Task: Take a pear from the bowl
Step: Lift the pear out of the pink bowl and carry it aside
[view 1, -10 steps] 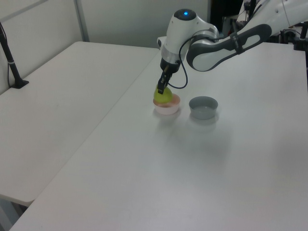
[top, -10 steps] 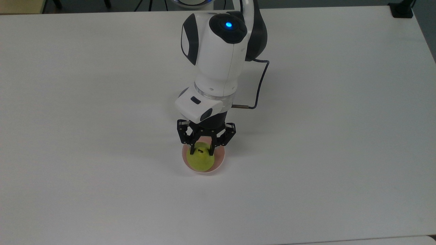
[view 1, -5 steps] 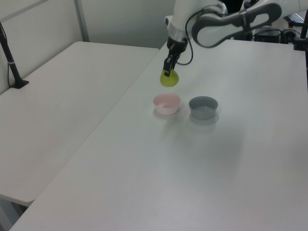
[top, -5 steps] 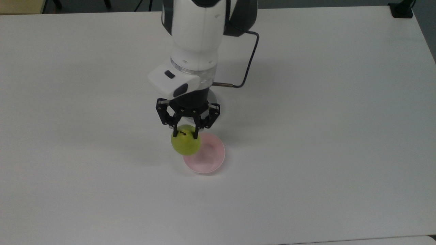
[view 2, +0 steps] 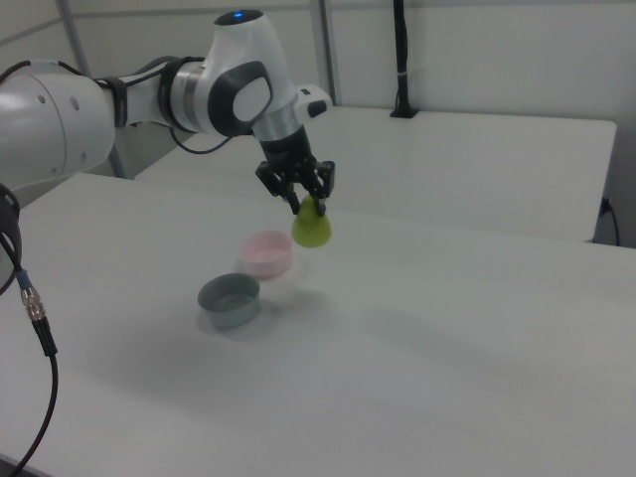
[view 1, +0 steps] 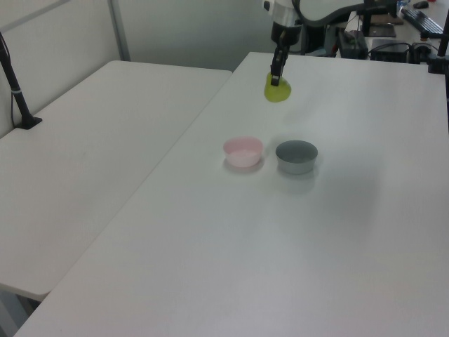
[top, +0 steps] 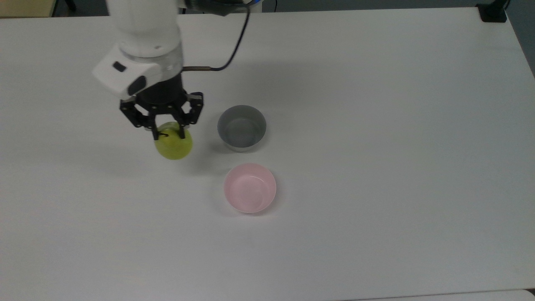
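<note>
A wide white table (top: 376, 125) is seen, its near edge running along the bottom of the top view and its far edge along the top; a second table (view 1: 91, 154) is set beside it, on the left view's left. Broad bare surface is left on all sides of the two bowls. The arm (top: 144, 37) is reached in from the top view's upper left. The grey bowl (top: 242, 127) and the pink bowl (top: 250, 187) are placed just beside each other near the table's middle, and the pink bowl's inside is bare. The gripper (top: 168, 134) is closed on the pear (top: 174, 144) at its top, and the pear is held in the air, well apart from the pink bowl.
</note>
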Robot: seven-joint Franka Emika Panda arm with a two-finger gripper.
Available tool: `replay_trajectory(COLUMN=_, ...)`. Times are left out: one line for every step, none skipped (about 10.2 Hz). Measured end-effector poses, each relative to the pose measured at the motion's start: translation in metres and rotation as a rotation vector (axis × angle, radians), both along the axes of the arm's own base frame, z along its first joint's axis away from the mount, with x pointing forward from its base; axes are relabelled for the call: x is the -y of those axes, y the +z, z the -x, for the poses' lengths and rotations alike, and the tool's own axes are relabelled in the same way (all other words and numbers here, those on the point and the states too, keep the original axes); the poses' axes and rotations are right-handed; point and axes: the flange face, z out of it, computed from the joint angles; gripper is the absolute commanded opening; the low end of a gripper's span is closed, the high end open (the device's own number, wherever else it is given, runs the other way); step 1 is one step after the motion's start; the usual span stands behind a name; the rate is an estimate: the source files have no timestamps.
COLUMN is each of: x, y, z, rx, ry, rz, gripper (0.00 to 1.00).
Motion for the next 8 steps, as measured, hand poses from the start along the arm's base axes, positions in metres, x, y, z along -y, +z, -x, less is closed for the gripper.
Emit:
replay_trajectory(x=0.025, y=-0.001, z=0.003, rx=-0.002, ry=-0.003, rz=0.0, gripper=0.0)
replay_trajectory(x=0.041, y=-0.001, z=0.005, rx=-0.001, ry=-0.009, rz=0.004, gripper=0.0)
replay_trajectory(x=0.058, y=-0.002, z=0.001, rx=0.049, ry=-0.024, rz=0.014, gripper=0.0)
replay_trajectory(x=0.078, y=-0.012, z=-0.004, rx=0.104, ry=-0.048, rz=0.026, gripper=0.0)
replay_trajectory(x=0.1, y=-0.031, z=-0.01, rx=0.148, ry=-0.074, rz=0.038, gripper=0.0)
replay_trajectory(x=0.119, y=-0.052, z=-0.014, rx=0.181, ry=-0.097, rz=0.045, gripper=0.0)
replay_trajectory(x=0.131, y=-0.067, z=-0.016, rx=0.202, ry=-0.117, rz=0.042, gripper=0.0)
replay_trajectory(x=0.137, y=-0.081, z=-0.015, rx=0.219, ry=-0.127, rz=0.042, gripper=0.0)
